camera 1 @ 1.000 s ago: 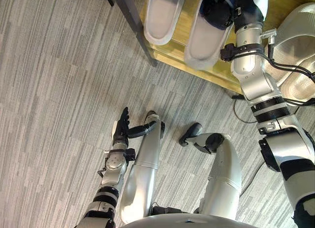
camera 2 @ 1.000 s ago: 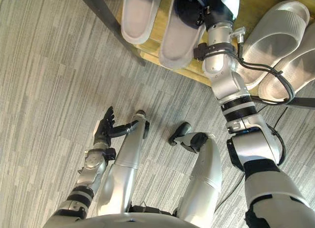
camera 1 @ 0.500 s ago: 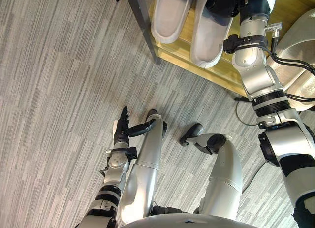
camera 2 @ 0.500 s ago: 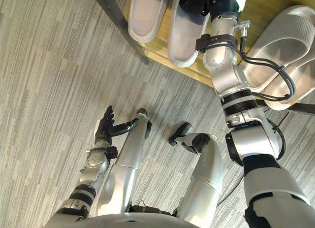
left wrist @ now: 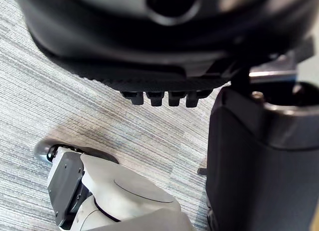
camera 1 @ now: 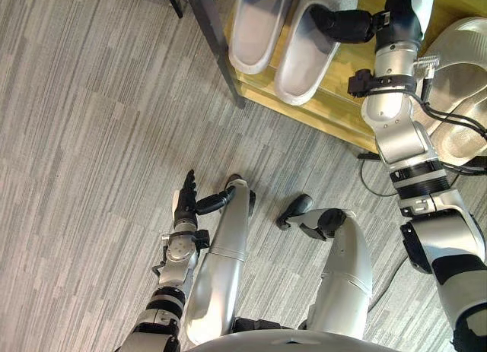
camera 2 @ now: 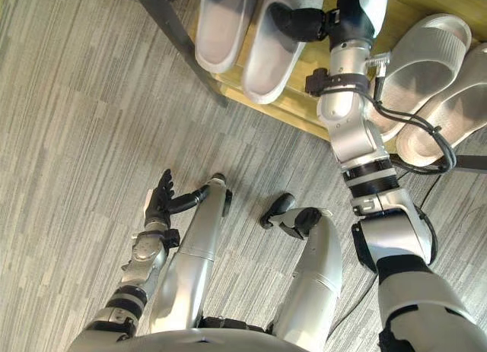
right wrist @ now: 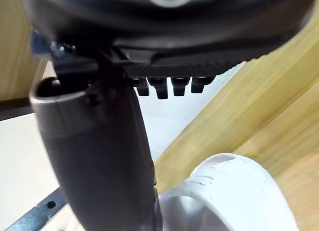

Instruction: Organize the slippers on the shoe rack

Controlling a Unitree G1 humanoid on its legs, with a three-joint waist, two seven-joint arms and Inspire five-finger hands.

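Shoe rack observed at the far side of the scene: a wooden shelf bounded on the left by a dark metal post, standing on a grey striped floor. Two pale grey slippers are recorded side by side at the left end of the shelf, just beside each other, with their near ends overhanging the shelf's near edge: the left slipper next to the post and the right slipper beside it. The right hand is extended to the far end of the right slipper and set at its right edge. Whether this hand is apart or clamped on the slipper cannot be told. In the right wrist view pale slipper material is seen close under the hand. Further right on the shelf, well apart from the first two, a third slipper and a fourth slipper lie together. The left hand hangs low over the floor at the near left, spread straight and holding nothing.
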